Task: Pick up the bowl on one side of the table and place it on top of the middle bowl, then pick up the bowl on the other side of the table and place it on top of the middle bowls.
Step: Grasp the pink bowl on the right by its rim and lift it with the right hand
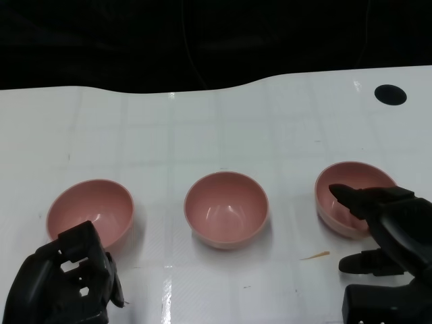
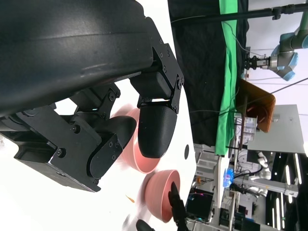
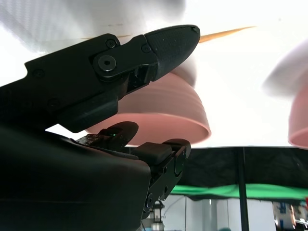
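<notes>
Three pink bowls stand in a row on the white table: the left bowl (image 1: 90, 210), the middle bowl (image 1: 226, 208) and the right bowl (image 1: 351, 196). My right hand (image 1: 385, 229) is at the right bowl's near rim, with one finger reaching over the rim and the thumb low on the table outside it. In the right wrist view the right bowl (image 3: 159, 110) shows between those spread fingers (image 3: 163, 43) and still sits on the table. My left hand (image 1: 64, 283) hangs just in front of the left bowl with its fingers loosely bent, holding nothing.
A thin orange sliver (image 1: 315, 255) lies on the table between the middle and right bowls. A round black hole (image 1: 390, 94) is at the table's far right. The table's back edge (image 1: 202, 89) meets a dark backdrop.
</notes>
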Robot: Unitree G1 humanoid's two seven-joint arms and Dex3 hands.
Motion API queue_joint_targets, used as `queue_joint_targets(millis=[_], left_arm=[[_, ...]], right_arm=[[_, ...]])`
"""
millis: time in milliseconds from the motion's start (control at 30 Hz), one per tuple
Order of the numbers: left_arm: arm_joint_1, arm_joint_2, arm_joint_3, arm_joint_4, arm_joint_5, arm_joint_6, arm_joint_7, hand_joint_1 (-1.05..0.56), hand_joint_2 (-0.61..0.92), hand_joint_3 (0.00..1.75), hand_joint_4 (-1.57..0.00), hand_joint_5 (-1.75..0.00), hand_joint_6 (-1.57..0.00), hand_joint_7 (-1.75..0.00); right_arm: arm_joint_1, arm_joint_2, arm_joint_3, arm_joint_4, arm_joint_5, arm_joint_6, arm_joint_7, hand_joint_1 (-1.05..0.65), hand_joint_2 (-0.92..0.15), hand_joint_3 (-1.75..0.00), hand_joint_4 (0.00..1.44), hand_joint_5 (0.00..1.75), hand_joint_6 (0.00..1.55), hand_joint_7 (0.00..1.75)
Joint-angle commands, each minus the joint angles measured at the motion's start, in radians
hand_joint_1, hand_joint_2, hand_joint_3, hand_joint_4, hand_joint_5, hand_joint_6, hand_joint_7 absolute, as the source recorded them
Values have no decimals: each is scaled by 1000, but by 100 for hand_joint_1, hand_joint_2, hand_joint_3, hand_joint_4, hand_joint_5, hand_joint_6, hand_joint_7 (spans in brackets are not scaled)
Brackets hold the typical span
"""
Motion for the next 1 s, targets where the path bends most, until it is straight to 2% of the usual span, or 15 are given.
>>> queue_joint_targets(millis=[33, 300, 567, 1000], left_arm=[[7, 8, 3, -11, 9, -5, 14, -1, 47, 136, -88, -175, -77, -172], [13, 7, 5, -17, 7, -11, 5, 0, 47, 136, -88, -175, -77, -171], [23, 6, 9, -37, 5, 4, 18, -1, 47, 134, -90, -175, -77, -174], [25, 16, 16, -39, -5, 8, 12, 0, 48, 133, -90, -175, -78, -175]], right_arm=[[-52, -32, 9, 47, 21, -20, 5, -94, -92, -11, 54, 10, 41, 5], [-116, -29, 30, 121, 56, -57, 23, -92, -92, -11, 56, 9, 43, 4], [-184, -16, 73, 210, 52, -53, 21, -89, -92, -9, 63, 8, 60, 8], [-266, 25, 164, 426, 38, -84, -117, -86, -92, -12, 70, 6, 67, 6]])
